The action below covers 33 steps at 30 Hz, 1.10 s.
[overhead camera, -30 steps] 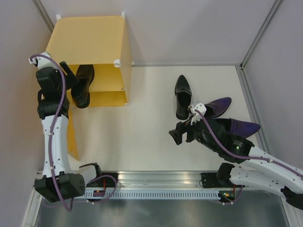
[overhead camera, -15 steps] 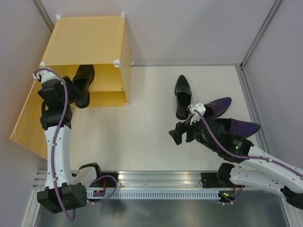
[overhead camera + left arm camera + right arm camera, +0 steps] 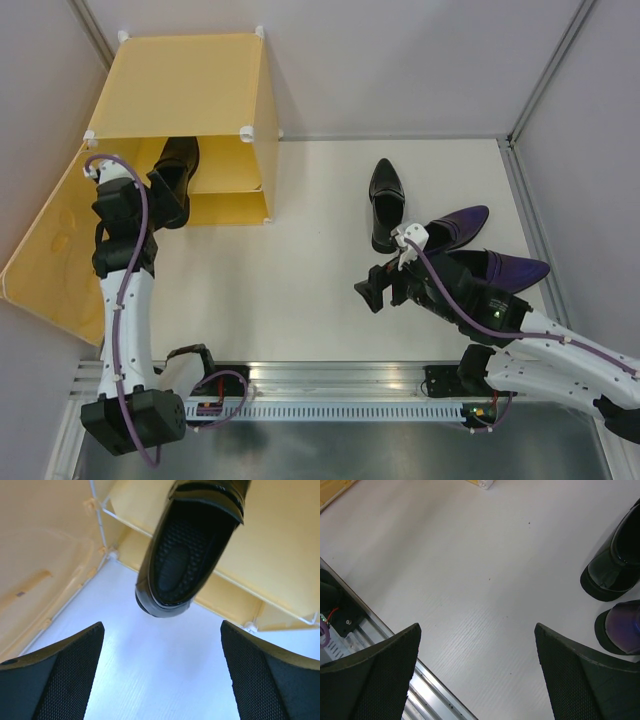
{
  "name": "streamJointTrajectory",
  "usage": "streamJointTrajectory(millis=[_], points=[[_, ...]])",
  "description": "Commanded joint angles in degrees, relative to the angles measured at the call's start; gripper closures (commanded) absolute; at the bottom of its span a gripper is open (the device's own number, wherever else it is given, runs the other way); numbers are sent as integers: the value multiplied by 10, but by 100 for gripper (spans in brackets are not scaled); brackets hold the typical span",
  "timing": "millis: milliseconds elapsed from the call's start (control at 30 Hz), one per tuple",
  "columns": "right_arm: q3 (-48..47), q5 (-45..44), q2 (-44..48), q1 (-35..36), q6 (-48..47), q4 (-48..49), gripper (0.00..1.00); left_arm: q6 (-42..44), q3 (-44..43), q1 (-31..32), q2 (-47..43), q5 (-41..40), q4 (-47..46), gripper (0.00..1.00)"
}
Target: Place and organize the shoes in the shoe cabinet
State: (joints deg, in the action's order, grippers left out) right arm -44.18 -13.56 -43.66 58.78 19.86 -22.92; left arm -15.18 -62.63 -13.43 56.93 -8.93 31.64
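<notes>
Swinging wider than a second ago: cabinet door point(image 3: 45, 265), now lower left. Left fingers point(image 3: 55, 680) backed off, spread wide, empty; right fingers point(image 3: 375, 675) wide, empty. Counted four shoes: black shoe point(image 3: 177, 175) toe-in at shoe cabinet point(image 3: 185, 85), upper left, heel overhanging; second black shoe point(image 3: 386, 205), purple shoe point(image 3: 460, 225) and second purple shoe point(image 3: 515, 268) centre-right. Open bench point(image 3: 300, 260) between.

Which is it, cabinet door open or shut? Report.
Open: the door angles out leftward from the cabinet, baring a black shoe inside.
</notes>
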Motion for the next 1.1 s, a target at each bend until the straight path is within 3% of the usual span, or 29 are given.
streamJointTrajectory(millis=[0,233,1067], points=[[17,32,9,4,-24,42,2,17,38,-2,-15,82,-72,0],[47,66,9,5,-24,76,2,30,119,-2,-20,87,-177,0],[70,129,34,4,-28,109,2,94,155,-2,92,47,-312,0]])
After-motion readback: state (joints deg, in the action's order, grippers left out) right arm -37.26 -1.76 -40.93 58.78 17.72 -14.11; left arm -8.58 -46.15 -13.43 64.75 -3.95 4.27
